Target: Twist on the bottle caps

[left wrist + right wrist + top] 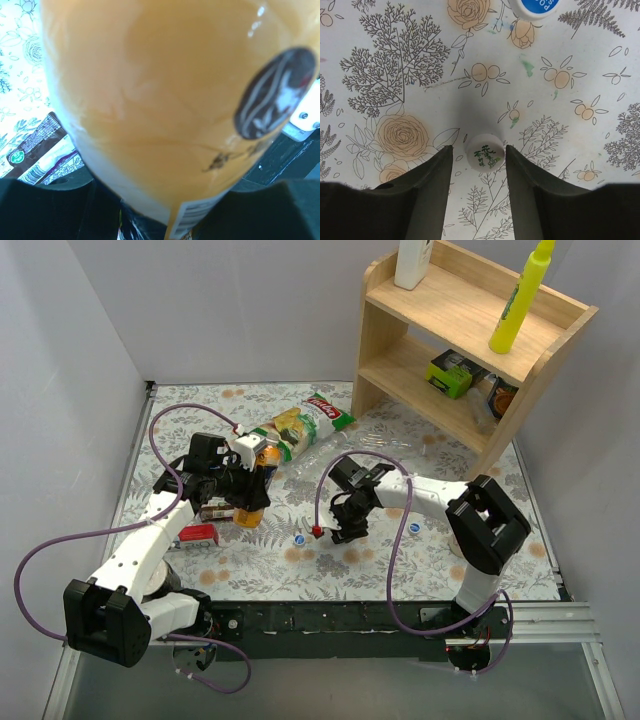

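My left gripper [243,495] is shut on the small bottle of orange liquid [251,512] and holds it upright at the table's left middle. The bottle [165,100] fills the left wrist view, its dark label [275,95] at the right. My right gripper [348,530] is open and points down over the whitish-green cap [484,152], which lies on the cloth between the fingers [427,185], touching neither. Two blue caps [299,538] [414,529] lie either side of it; one shows in the right wrist view [537,6]. Clear bottles [385,447] [305,470] lie behind.
A snack bag [305,423] lies at the back centre. A red packet [198,534] and a dark packet [37,145] lie by the left arm. A wooden shelf [470,350] at the back right holds a yellow bottle [521,300] and a cream bottle [413,262].
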{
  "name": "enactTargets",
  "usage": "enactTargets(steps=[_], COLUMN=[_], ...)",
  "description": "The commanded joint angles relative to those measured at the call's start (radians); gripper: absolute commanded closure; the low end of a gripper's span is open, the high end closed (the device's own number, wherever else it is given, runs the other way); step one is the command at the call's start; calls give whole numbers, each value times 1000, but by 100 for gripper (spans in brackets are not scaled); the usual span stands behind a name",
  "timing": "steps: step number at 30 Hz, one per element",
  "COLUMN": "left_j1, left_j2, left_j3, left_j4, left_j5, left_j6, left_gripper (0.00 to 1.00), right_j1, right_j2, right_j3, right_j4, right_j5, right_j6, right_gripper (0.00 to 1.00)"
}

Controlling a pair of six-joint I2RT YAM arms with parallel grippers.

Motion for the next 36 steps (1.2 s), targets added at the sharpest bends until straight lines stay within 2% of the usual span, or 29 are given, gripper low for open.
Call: enactTargets(steps=[1, 12, 17, 21, 26, 28, 29, 31, 32, 36], left_j1=[8, 9, 9, 9, 8, 6, 3, -7, -24, -82], left_j2=[-15, -1, 4, 13, 8, -9, -30, -53, -82, -139], left_j3=[-5, 0, 0, 0, -58, -100, -110, -143, -149, -161], left_j4=[9, 14, 17, 23, 63, 77, 80, 87, 92, 124], left_j5=[27, 34, 42, 48, 105, 168, 188, 221, 225, 240], left_j6=[1, 3, 3, 12, 189, 300, 407, 501, 585, 693], left_gripper=[100, 100, 100, 100, 100, 100, 100, 100, 100, 100], right_j1=[13, 14, 14, 14, 3, -13, -21, -59, -69, -73], right_j2=[10, 6, -4, -26, -185, -254, -276, -334, -352, -402], right_j3=[-9, -32, -35, -12, 88, 144, 178, 257, 277, 382], right_j4=[10, 36, 44, 4, -108, -174, -188, -182, -171, -148], right_j5=[20, 69, 53, 30, -71, -154, -182, -293, -317, -363], right_j6=[-50, -66, -63, -59, 30, 81, 143, 205, 273, 326], right_gripper=[48, 53, 60, 69, 75, 77, 78, 79, 79, 78])
